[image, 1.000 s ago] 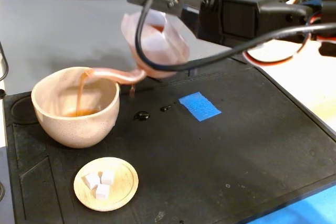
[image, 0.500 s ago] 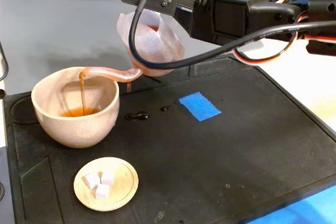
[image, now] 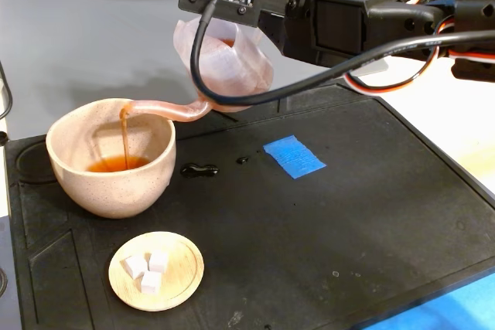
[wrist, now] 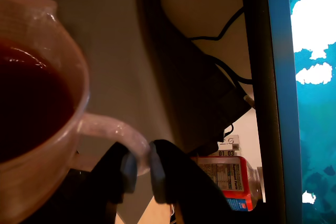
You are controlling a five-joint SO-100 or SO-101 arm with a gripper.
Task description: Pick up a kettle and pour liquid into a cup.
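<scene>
The translucent pinkish kettle (image: 224, 63) hangs tilted above the black mat, its gooseneck spout (image: 166, 110) reaching over the cup's rim. A thin amber stream of liquid (image: 124, 138) falls from the spout into the beige speckled cup (image: 112, 183), where a brown pool (image: 116, 164) lies. In the wrist view the kettle (wrist: 50, 145) fills the left, dark liquid (wrist: 26, 108) inside, and my gripper (wrist: 140, 169) is shut on its pale loop handle (wrist: 113, 132). In the fixed view the fingers are hidden behind the arm and camera board.
A small wooden dish (image: 156, 270) with three white cubes sits in front of the cup. Spilled drops (image: 199, 169) lie on the black mat (image: 325, 229) beside the cup. A blue tape patch (image: 294, 156) lies to the right. The arm's cable (image: 255, 96) hangs over the mat.
</scene>
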